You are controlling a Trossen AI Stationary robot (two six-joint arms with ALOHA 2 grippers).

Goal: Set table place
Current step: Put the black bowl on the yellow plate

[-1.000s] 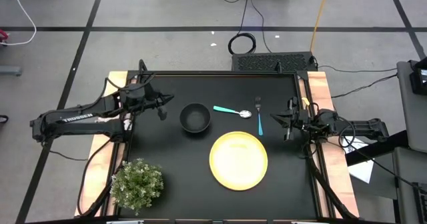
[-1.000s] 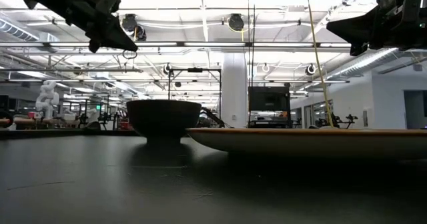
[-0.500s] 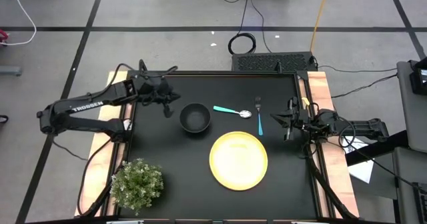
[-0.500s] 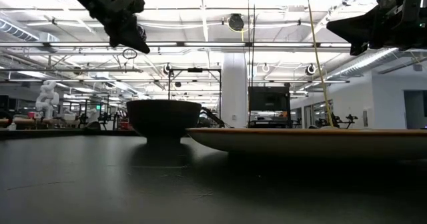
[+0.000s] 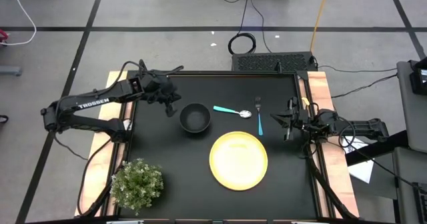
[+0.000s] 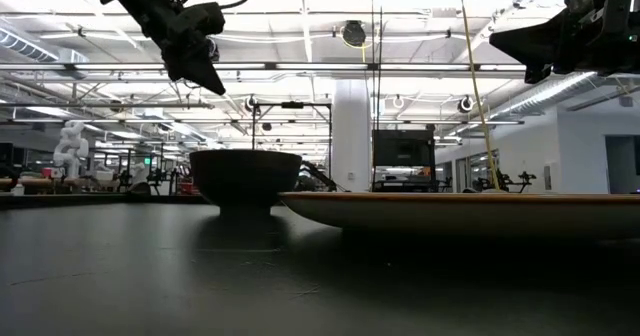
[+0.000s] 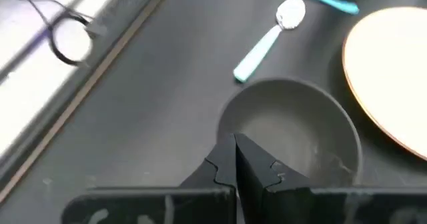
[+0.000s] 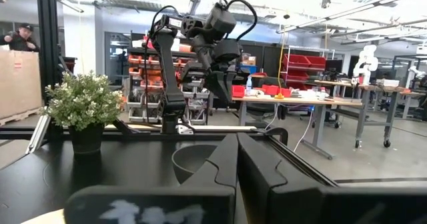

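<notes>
The black bowl [image 5: 195, 117] stands on the black table [image 5: 160, 157], left of the teal-handled spoon [image 5: 231, 110] and fork [image 5: 258, 115]; the yellow plate [image 5: 239, 159] lies nearer. My left gripper [image 5: 175, 107] is shut and empty, raised above the table just left of the bowl's far rim; in its wrist view [image 7: 235, 144] the bowl [image 7: 293, 131] lies below the fingertips. My right gripper [image 5: 275, 118] is shut and empty, raised near the table's right edge, right of the fork.
A green potted plant [image 5: 137, 184] stands at the table's near left corner. Wooden strips [image 5: 320, 111] run along the left and right sides. The table's near middle and far left are bare.
My left gripper has moved toward the table's right and far edge, from left of the bowl to just beside its far-left rim, and has tipped more downward. It stays shut. My right arm and all tableware have kept still.
</notes>
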